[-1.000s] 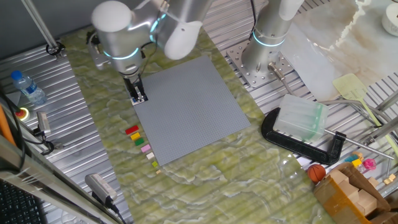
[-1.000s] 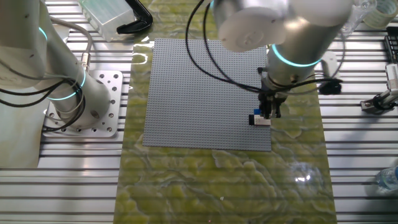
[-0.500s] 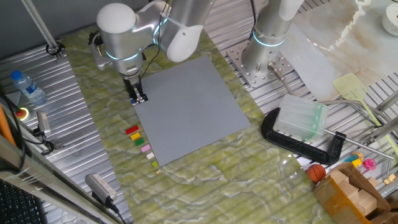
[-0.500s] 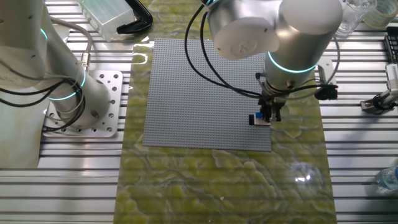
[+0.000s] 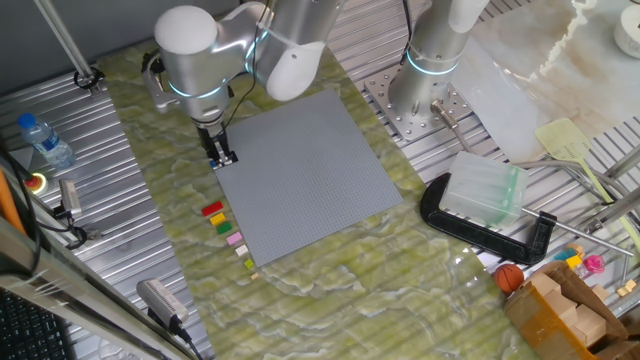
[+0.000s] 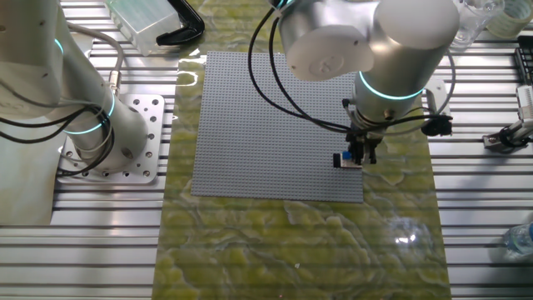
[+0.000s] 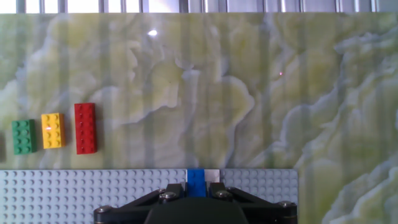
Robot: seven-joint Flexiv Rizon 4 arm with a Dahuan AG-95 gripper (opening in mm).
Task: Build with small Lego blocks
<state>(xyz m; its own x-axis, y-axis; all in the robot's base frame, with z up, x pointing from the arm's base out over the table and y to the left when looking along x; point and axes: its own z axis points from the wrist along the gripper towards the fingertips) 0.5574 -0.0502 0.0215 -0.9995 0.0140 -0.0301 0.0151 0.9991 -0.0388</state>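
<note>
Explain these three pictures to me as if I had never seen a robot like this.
A silver robot arm works at a table covered by a green marbled mat. Two pictures come from fixed cameras on different sides; the third looks down from the arm's own hand. Its gripper sits at the edge of a grey studded baseplate, over a blue brick beside a white one; whether it grips is hidden. Spare bricks wait on the mat: red, yellow, green. A second arm stands idle.
</note>
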